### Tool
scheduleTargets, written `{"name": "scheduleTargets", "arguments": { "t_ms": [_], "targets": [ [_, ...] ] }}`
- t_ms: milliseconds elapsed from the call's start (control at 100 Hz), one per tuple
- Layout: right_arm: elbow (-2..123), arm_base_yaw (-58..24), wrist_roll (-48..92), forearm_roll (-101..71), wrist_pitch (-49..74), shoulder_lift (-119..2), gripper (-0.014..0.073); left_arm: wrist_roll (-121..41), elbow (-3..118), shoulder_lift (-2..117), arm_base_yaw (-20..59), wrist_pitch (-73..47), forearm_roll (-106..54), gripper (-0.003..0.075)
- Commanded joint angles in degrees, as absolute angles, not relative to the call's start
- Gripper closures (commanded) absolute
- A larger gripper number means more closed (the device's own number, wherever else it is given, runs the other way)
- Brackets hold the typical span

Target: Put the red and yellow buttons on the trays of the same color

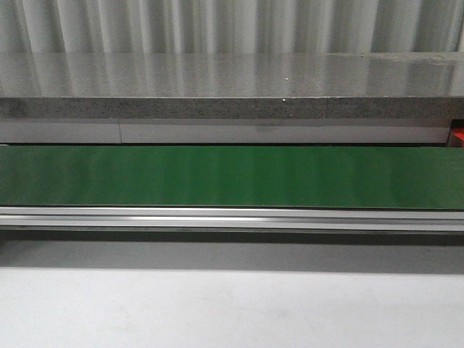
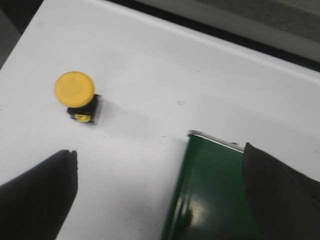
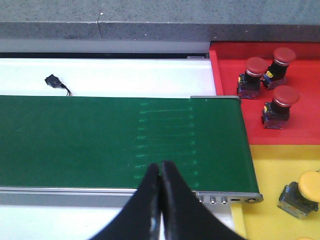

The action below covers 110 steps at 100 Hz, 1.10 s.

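In the left wrist view a yellow button (image 2: 75, 90) on a black base stands on the white table, apart from my left gripper (image 2: 160, 170), which is open and empty with its fingers spread wide. In the right wrist view my right gripper (image 3: 160, 170) is shut and empty over the near edge of the green conveyor belt (image 3: 100, 140). Three red buttons (image 3: 256, 67) (image 3: 282, 56) (image 3: 286, 96) stand on the red tray (image 3: 225, 65). A yellow button (image 3: 305, 187) sits on the yellow tray (image 3: 265, 165). Neither gripper shows in the front view.
The green belt (image 1: 232, 177) runs across the front view with its metal rail (image 1: 232, 217) in front and a grey ledge behind. The belt's end (image 2: 215, 190) lies under my left gripper. A small black connector (image 3: 52, 80) lies on the white surface beyond the belt.
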<state>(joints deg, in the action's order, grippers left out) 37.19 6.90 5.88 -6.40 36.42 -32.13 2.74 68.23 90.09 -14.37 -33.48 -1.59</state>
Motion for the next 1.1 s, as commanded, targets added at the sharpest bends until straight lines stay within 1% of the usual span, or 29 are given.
{"name": "scheduleTargets", "arguments": {
  "t_ms": [0,180,550,770,840,910,950,1000,1030,1050,1080,1090],
  "targets": [
    [38.79,6.79,6.42,-6.3,32.79,-32.08,0.0662,2.72,70.15,91.25,-17.16,-28.4,-1.65,0.008],
    [38.79,6.79,6.42,-6.3,32.79,-32.08,0.0662,2.72,73.48,99.17,-20.28,-28.1,-1.65,0.008],
    [38.79,6.79,6.42,-6.3,32.79,-32.08,0.0662,2.72,85.84,112.25,-20.51,-26.71,-1.22,0.008],
    [38.79,6.79,6.42,-6.3,32.79,-32.08,0.0662,2.72,89.09,116.34,-20.51,-27.3,-1.22,0.0082],
    [38.79,6.79,6.42,-6.3,32.79,-32.08,0.0662,2.72,89.09,116.69,-20.51,-26.71,-0.9,0.0096],
    [38.79,6.79,6.42,-6.3,32.79,-32.08,0.0662,2.72,89.09,116.92,-20.51,-26.59,0.0,0.016],
    [38.79,6.79,6.42,-6.3,32.79,-32.08,0.0662,2.72,89.09,116.91,-20.51,-26.59,0.67,0.0226],
    [38.79,6.79,6.42,-6.3,32.79,-32.08,0.0662,2.72,89.09,116.91,-20.51,-27.07,1.47,0.033],
    [38.79,6.79,6.42,-6.3,32.79,-32.08,0.0662,2.72,89.09,116.79,-20.51,-27.42,1.86,0.0418],
    [38.79,6.79,6.42,-6.3,32.79,-32.08,0.0662,2.72,89.09,116.66,-20.51,-27.76,2.23,0.0454],
    [38.79,6.79,6.42,-6.3,32.79,-32.08,0.0662,2.72,89.09,116.41,-20.51,-28.18,2.77,0.0546],
    [38.79,6.79,6.42,-6.3,32.79,-32.08,0.0662,2.72,89.09,116.27,-20.51,-28.35,2.79,0.0564]
  ]
}}
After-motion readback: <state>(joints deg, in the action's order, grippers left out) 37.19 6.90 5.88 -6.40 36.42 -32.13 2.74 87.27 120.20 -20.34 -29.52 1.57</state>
